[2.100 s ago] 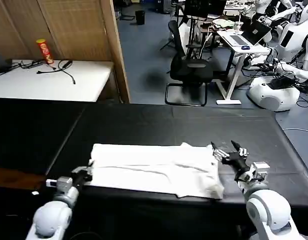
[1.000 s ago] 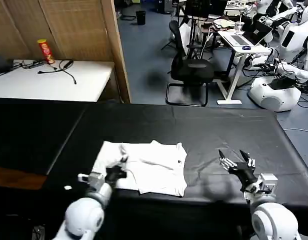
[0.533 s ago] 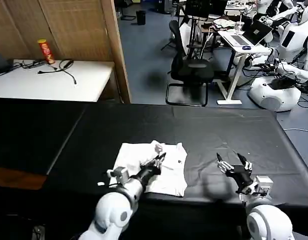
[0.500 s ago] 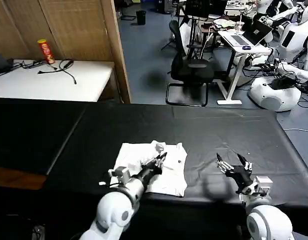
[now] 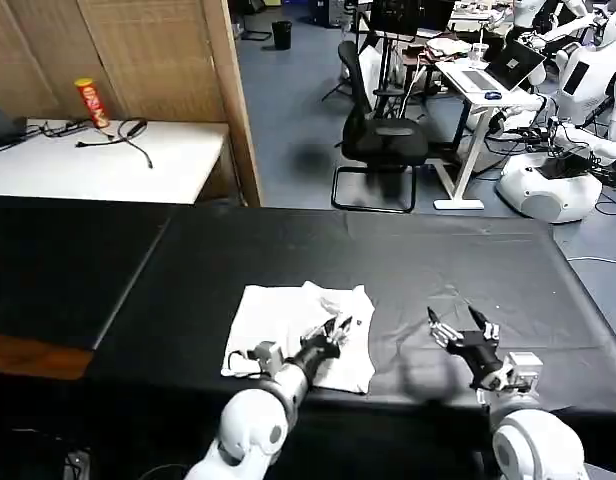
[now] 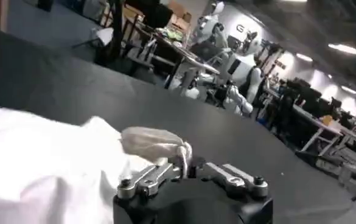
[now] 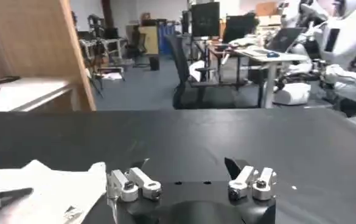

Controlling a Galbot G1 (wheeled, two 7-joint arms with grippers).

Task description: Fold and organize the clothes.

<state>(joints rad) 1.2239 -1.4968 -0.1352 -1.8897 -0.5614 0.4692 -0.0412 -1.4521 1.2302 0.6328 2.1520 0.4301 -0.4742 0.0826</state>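
Pinched together, my left gripper (image 5: 337, 326) holds a raised fold of the white T-shirt (image 5: 288, 325) at lower centre of the head frame; in the left wrist view the cloth (image 6: 56, 164) bunches up right between the fingertips (image 6: 187, 165). My right gripper (image 5: 461, 327) stands spread, lower right of the frame, over bare cloth and well apart from the shirt, its two fingers (image 7: 124, 182) wide in the right wrist view.

On the left side of the black table cover (image 5: 438, 260) I have wide open room, and open room behind the shirt as well. Near the front edge there is little room: the shirt's near hem lies close to it.

Covering the table is dark, slightly wrinkled cloth. Upper left of the frame stands a white side table (image 5: 98, 165) with a red can (image 5: 88, 102) and cables by a wooden screen (image 5: 128, 50); upper centre an office chair (image 5: 378, 150), upper right desks and white robots (image 5: 558, 180).

Folded to a compact rectangle, the shirt runs its long axis left to right across the frame, its right edge rumpled.
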